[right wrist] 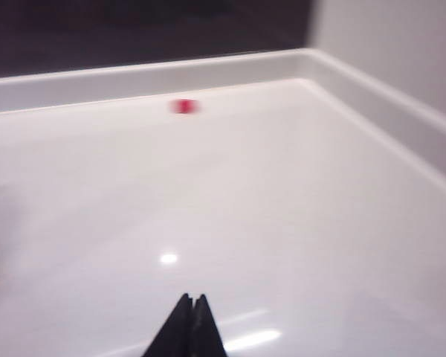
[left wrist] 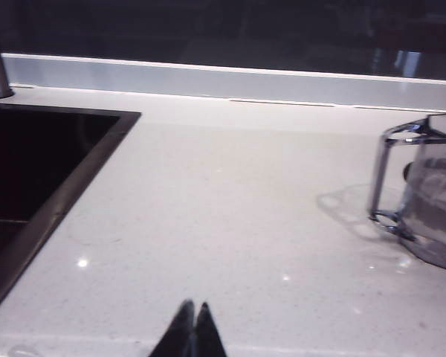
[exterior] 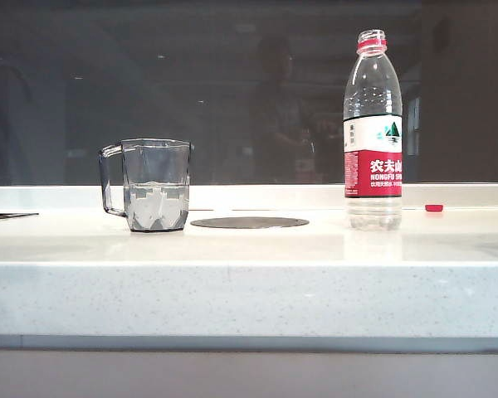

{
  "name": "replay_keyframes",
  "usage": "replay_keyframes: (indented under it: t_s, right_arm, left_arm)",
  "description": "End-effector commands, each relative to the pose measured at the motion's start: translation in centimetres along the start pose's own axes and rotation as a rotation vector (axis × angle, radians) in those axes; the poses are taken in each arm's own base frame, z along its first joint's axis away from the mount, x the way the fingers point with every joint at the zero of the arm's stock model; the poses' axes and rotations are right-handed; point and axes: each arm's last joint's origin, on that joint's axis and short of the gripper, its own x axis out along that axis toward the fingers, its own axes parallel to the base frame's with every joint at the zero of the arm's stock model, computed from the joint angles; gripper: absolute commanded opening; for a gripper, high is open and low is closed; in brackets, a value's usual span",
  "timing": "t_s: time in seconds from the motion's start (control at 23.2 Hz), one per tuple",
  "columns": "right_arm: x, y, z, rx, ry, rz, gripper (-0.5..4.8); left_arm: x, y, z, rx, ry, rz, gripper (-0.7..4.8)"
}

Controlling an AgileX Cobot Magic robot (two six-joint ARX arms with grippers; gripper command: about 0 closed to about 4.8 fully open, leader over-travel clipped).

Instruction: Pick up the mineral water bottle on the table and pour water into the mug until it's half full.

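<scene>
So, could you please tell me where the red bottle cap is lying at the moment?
In the exterior view the red cap lies on the table at far right, just right of the uncapped mineral water bottle; the right wrist view shows it near the back wall.

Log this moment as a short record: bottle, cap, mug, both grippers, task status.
bottle: mineral water bottle upright on the table, cap off, right of the dark disc
cap: small red cap lying on the table right of the bottle
mug: mug upright left of the disc, water roughly to half height
left gripper: left gripper shut, above bare table near the mug, holding nothing
right gripper: right gripper shut, above bare table, holding nothing
status: pour appears done
</scene>
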Motion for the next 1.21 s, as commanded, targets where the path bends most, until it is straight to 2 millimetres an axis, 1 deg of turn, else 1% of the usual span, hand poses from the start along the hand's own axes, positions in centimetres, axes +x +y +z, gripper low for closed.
replay_keyframes:
  t_s: [0.04,0.09,0.13,0.22,0.3,0.35,0.52,0.78,0.86,1.21]
  right_arm:
    - [0.1,-1.1,-0.2,-0.094,-0.03,0.097,-0.05]
    - [0.1,-1.3,-0.4,-0.114,-0.038,0.143,-0.05]
    - [0.2,-1.7,-1.2,-0.143,-0.055,0.225,-0.06]
    - [0.2,-2.2,-2.0,-0.134,-0.075,0.282,-0.05]
    - [0.3,-3.1,-3.3,-0.099,-0.111,0.304,-0.05]
    - [0.3,-3.4,-3.4,-0.081,-0.107,0.296,-0.05]
    - [0.2,-4.2,-3.0,-0.072,-0.154,0.273,-0.05]
    - [0.3,-4.3,-3.0,-0.076,-0.155,0.299,-0.05]
    - [0.3,-4.3,-3.0,-0.051,-0.15,0.323,-0.05]
    - [0.3,-4.2,-3.1,-0.035,-0.14,0.328,-0.05]
  left_arm:
    - [0.0,0.0,0.2,0.002,-0.013,0.007,-0.04]
    - [0.0,0.0,0.2,0.002,-0.013,0.004,-0.04]
    - [0.0,0.0,0.2,0.002,-0.013,0.004,-0.04]
    - [0.0,0.0,0.2,0.002,-0.012,0.006,-0.04]
    - [0.0,0.0,0.2,0.002,-0.013,0.002,-0.04]
    - [0.0,0.0,0.2,0.002,-0.013,0.003,-0.04]
    - [0.0,0.0,0.2,0.002,-0.013,0.005,-0.04]
    - [0.0,0.0,0.2,0.002,-0.013,0.006,-0.04]
    - [0.0,0.0,0.2,0.002,-0.013,0.006,-0.04]
    - [0.0,0.0,0.2,0.002,-0.013,0.006,-0.04]
